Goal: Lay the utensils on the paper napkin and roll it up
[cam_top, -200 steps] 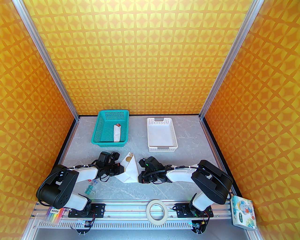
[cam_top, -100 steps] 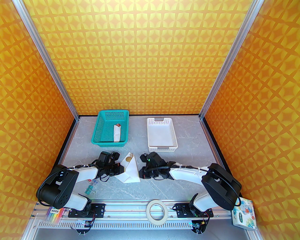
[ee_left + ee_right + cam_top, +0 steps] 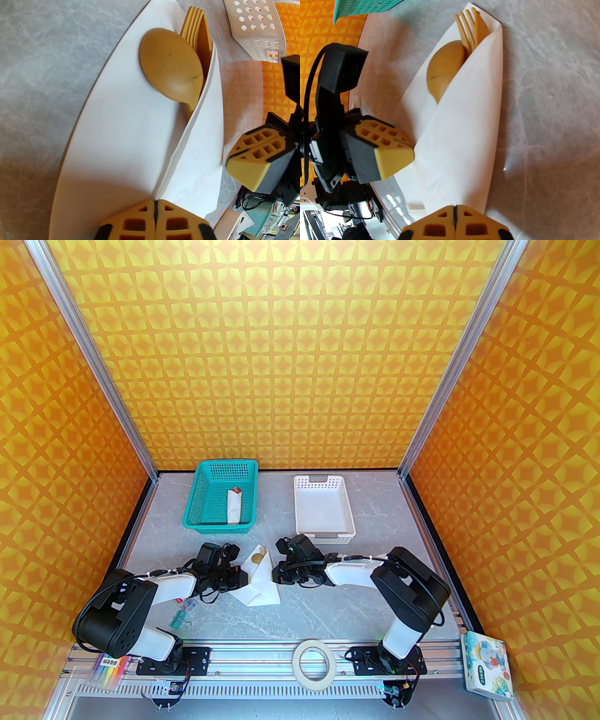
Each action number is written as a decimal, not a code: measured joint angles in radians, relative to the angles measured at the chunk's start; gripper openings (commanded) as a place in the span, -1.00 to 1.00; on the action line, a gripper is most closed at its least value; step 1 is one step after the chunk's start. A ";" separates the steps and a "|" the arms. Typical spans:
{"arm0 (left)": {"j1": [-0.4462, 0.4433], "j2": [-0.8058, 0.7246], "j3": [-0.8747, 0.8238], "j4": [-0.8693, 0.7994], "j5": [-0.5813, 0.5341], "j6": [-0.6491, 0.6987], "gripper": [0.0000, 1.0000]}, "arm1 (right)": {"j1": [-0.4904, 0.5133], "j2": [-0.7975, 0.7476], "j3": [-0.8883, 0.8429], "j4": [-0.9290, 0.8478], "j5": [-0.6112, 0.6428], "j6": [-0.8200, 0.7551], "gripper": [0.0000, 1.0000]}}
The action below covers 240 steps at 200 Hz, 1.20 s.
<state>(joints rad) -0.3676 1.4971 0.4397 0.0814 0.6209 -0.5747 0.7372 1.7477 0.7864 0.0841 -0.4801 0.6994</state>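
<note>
The paper napkin [image 3: 260,584] is lying on the tabletop [image 3: 328,615] between the two hands. One flap is folded over the spoon [image 3: 171,68] and fork [image 3: 196,30], whose heads are poking out beyond both fingertips. The left hand [image 3: 154,218], fingers together, is touching the sheet's near edge, likely pinning it. The right hand [image 3: 453,220], also closed, is sitting against the folded flap, probably readying to push the roll across.

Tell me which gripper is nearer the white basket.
Right. The right gripper is at the right edge of the paper napkin, just in front of the white basket; the left gripper is at the napkin's left edge, farther off.
</note>
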 measured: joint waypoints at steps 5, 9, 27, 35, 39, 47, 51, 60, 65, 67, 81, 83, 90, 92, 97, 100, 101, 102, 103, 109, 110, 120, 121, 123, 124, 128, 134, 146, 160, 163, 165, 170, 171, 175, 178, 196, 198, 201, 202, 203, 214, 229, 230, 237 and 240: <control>0.000 0.000 0.000 0.000 0.000 0.000 -1.00 | 0.000 0.005 0.000 0.003 0.001 0.000 -1.00; 0.000 0.000 0.000 0.000 0.000 0.000 -1.00 | 0.000 0.008 0.000 0.004 0.001 0.000 -1.00; 0.000 0.000 0.000 -0.001 0.000 0.000 -1.00 | 0.000 0.015 0.000 0.009 0.002 -0.001 -1.00; 0.000 0.000 0.000 -0.001 0.000 0.000 -1.00 | 0.000 0.015 0.000 0.009 0.002 -0.001 -1.00; 0.000 0.000 0.000 -0.001 0.000 0.000 -1.00 | 0.000 0.015 0.000 0.009 0.004 -0.001 -1.00; 0.000 0.000 0.000 -0.001 0.000 0.000 -1.00 | 0.000 0.015 0.000 0.009 0.006 -0.001 -1.00; 0.000 0.000 0.000 -0.001 0.000 0.000 -1.00 | 0.000 0.015 0.000 0.009 0.008 -0.001 -1.00; 0.000 0.000 0.000 -0.002 0.000 0.000 -1.00 | 0.000 0.015 0.000 0.009 0.009 -0.002 -1.00; 0.000 0.000 0.000 -0.002 0.000 0.000 -1.00 | 0.000 0.015 0.000 0.008 0.010 -0.005 -1.00; 0.000 0.000 0.000 -0.002 0.000 0.000 -1.00 | 0.000 0.015 0.000 0.008 0.010 -0.005 -1.00; 0.000 0.000 0.000 -0.002 0.000 0.000 -1.00 | 0.000 0.015 0.000 0.006 0.012 -0.008 -1.00; 0.000 0.000 0.000 -0.002 0.000 0.000 -1.00 | 0.000 0.015 0.000 0.006 0.013 -0.009 -1.00; 0.000 0.000 0.000 -0.002 0.000 0.000 -1.00 | 0.000 0.015 0.000 0.006 0.013 -0.013 -1.00; 0.000 0.000 0.000 -0.002 0.000 0.000 -1.00 | 0.000 0.015 0.000 0.006 0.013 -0.013 -1.00; 0.000 0.000 0.000 -0.002 0.000 0.000 -1.00 | 0.000 0.015 0.000 0.006 0.013 -0.016 -1.00; 0.000 0.000 0.000 -0.002 0.000 0.000 -1.00 | 0.000 0.015 0.000 0.005 0.013 -0.016 -1.00; 0.000 0.000 0.000 -0.002 0.000 0.000 -1.00 | 0.000 0.015 0.000 0.005 0.013 -0.016 -1.00; 0.000 0.000 0.000 -0.002 0.000 0.000 -1.00 | 0.000 0.015 0.000 0.005 0.013 -0.017 -1.00; 0.000 0.000 0.000 -0.002 0.000 0.000 -1.00 | 0.000 0.015 0.000 0.005 0.014 -0.017 -1.00; 0.000 0.000 0.000 -0.002 0.000 0.000 -1.00 | 0.000 0.015 0.000 0.005 0.014 -0.020 -1.00; 0.000 0.000 0.000 -0.002 0.000 0.000 -1.00 | 0.000 0.015 0.000 0.004 0.015 -0.020 -1.00; 0.000 0.000 0.000 -0.002 0.000 0.000 -1.00 | 0.000 0.015 0.000 0.004 0.016 -0.024 -1.00; 0.000 0.000 0.000 -0.002 0.000 0.000 -1.00 | 0.000 0.015 0.000 0.004 0.016 -0.023 -1.00; 0.000 0.000 0.000 -0.002 0.000 0.000 -1.00 | 0.000 0.015 0.000 0.004 0.016 -0.024 -1.00; 0.000 0.000 0.000 -0.002 0.000 0.000 -1.00 | 0.000 0.015 0.000 0.004 0.016 -0.024 -1.00; 0.000 0.000 0.000 -0.002 0.000 0.000 -1.00 | 0.000 0.015 0.000 0.004 0.016 -0.024 -1.00; 0.000 0.000 0.001 -0.003 0.000 0.000 -1.00 | 0.000 0.014 0.000 0.003 0.016 -0.024 -1.00; 0.000 0.000 0.002 -0.003 -0.001 0.000 -1.00 | 0.000 0.013 0.000 0.003 0.017 -0.024 -1.00; 0.000 0.000 0.002 -0.005 -0.001 0.000 -1.00 | 0.000 0.012 0.000 0.003 0.017 -0.027 -1.00; 0.000 0.000 0.002 -0.005 -0.001 0.000 -1.00 | 0.000 0.011 0.000 0.003 0.017 -0.028 -1.00; 0.000 0.000 0.002 -0.005 -0.001 0.000 -1.00 | 0.000 0.011 0.000 0.002 0.017 -0.028 -1.00; 0.000 0.000 0.002 -0.005 -0.001 0.000 -1.00 | 0.000 0.010 -0.001 0.002 0.018 -0.029 -1.00; 0.000 0.000 0.002 -0.005 -0.001 0.000 -1.00 | 0.000 0.009 -0.001 0.002 0.018 -0.029 -1.00; 0.000 0.000 0.002 -0.005 -0.001 0.000 -1.00 | 0.000 0.007 -0.002 -0.001 0.021 -0.030 -1.00; 0.000 0.000 0.002 -0.005 -0.001 0.000 -1.00 | 0.000 0.005 -0.003 -0.003 0.021 -0.031 -1.00; 0.000 0.000 0.002 -0.006 -0.001 0.000 -1.00 | 0.000 -0.005 -0.007 -0.020 0.034 -0.032 -1.00; 0.000 0.000 0.002 -0.006 -0.001 0.000 -1.00 | 0.000 -0.005 -0.008 -0.022 0.035 -0.032 -1.00; 0.000 0.000 0.002 -0.006 -0.001 0.000 -1.00 | 0.000 -0.007 -0.008 -0.024 0.036 -0.032 -1.00; 0.000 0.000 0.002 -0.006 -0.001 0.000 -1.00 | 0.000 -0.007 -0.008 -0.025 0.036 -0.032 -1.00; 0.000 0.000 0.002 -0.006 -0.001 0.000 -1.00 | 0.000 -0.007 -0.008 -0.027 0.036 -0.032 -1.00; 0.000 0.000 0.002 -0.006 -0.001 0.001 -1.00 | 0.000 -0.011 -0.008 -0.031 0.039 -0.032 -1.00; 0.000 0.000 0.002 -0.006 -0.001 0.001 -1.00 | 0.000 -0.014 -0.011 -0.035 0.043 -0.034 -1.00; 0.000 0.000 0.002 -0.006 -0.001 0.001 -1.00 | 0.000 -0.014 -0.012 -0.035 0.043 -0.034 -1.00; 0.000 0.000 0.002 -0.006 -0.001 0.002 -1.00 | 0.000 -0.014 -0.013 -0.036 0.043 -0.035 -1.00; 0.000 0.000 0.002 -0.006 -0.001 0.003 -1.00 | 0.000 -0.014 -0.014 -0.037 0.044 -0.035 -1.00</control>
<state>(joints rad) -0.3676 1.4971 0.4416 0.0753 0.6201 -0.5716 0.7368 1.7340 0.7719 0.0471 -0.4362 0.6647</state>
